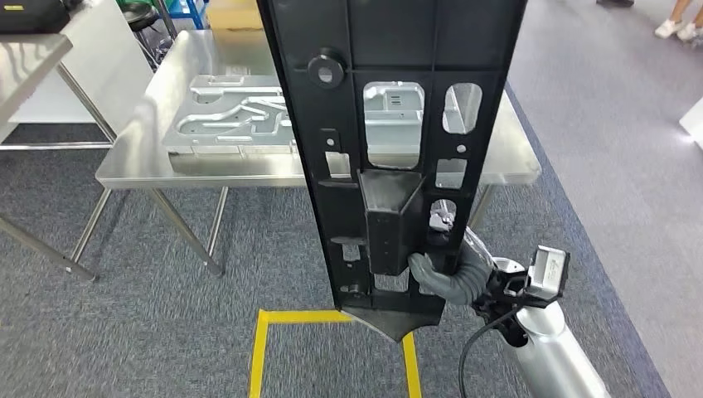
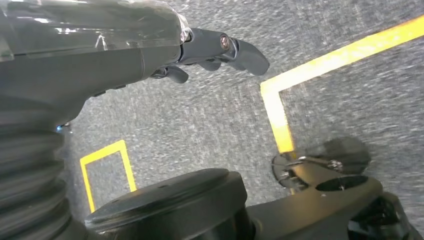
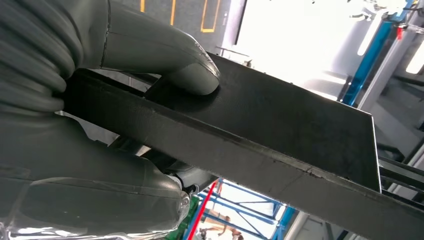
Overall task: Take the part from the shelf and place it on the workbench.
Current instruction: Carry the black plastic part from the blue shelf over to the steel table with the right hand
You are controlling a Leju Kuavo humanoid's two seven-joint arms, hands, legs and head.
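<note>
A long black plastic part point(image 1: 398, 124) with cut-outs and a boxy bracket stands upright in front of me in the head view and hides the middle of the workbench. My right hand point(image 1: 439, 278) grips it near its lower end. In the right wrist view the thumb point(image 3: 165, 55) presses on the part's flat black face point(image 3: 290, 125). The steel workbench point(image 1: 514, 157) stands just beyond the part. My left hand point(image 2: 200, 47) hangs over the grey carpet with its fingers loosely apart and nothing in them.
A silver stamped metal panel point(image 1: 232, 116) lies on the workbench, partly hidden behind the black part. Yellow floor tape point(image 1: 265, 348) marks a square below me. Another table point(image 1: 25, 58) stands at far left, a cardboard box point(image 1: 236, 16) behind the bench, a person's feet point(image 1: 680, 29) at top right.
</note>
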